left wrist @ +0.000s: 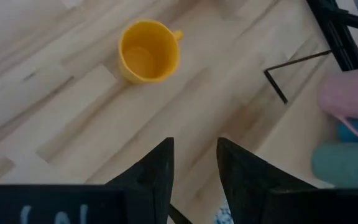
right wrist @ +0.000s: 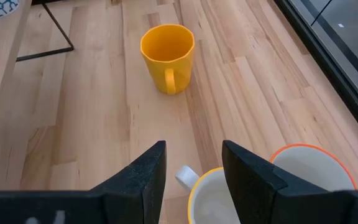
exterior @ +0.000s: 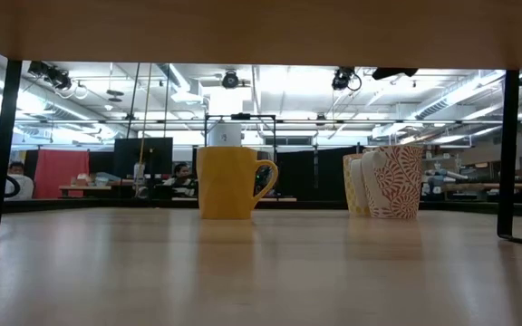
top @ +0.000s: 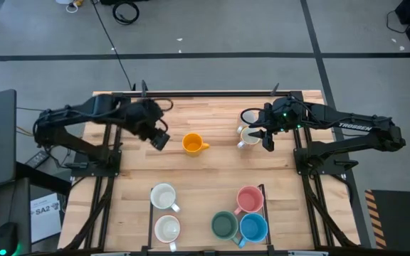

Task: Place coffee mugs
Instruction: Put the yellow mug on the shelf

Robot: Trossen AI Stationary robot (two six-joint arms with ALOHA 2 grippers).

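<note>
**A:** How far along is the mug placing?

**B:** Judging by how things lie, roughly two-thirds. Taking the orange mug [top: 193, 144] at the table's [top: 212, 181] middle as the marker: five mugs sit grouped on the near side of it, toward the front edge. Two white mugs [top: 165, 197] stand one behind the other, off toward the left arm's side. Toward the right arm's side are the pink mug [top: 249, 200], the dark green mug [top: 225, 226] and the blue mug [top: 253, 227], close together, the pink one nearest the orange mug.

**A:** And what's left?

**B:** Three, I'd say. The orange mug stands alone, upright, handle toward the right arm. Beside it on the right arm's side are two pale mugs: a yellow-rimmed mug [right wrist: 213, 199] and an orange-rimmed mug [right wrist: 312, 175] just beyond it, nearly touching.

**A:** So the count?

**B:** Eight mugs: four white or cream counting the two rimmed ones, plus one each of orange, pink, dark green and blue.

**A:** The grippers?

**B:** The right gripper [top: 267, 137] hangs over the yellow-rimmed mug, fingers parted, holding nothing; its wrist view shows the rim and handle just between and below the fingers. The left gripper [top: 161, 139] hovers just beside the orange mug on the left arm's side, also spread and empty.
</note>
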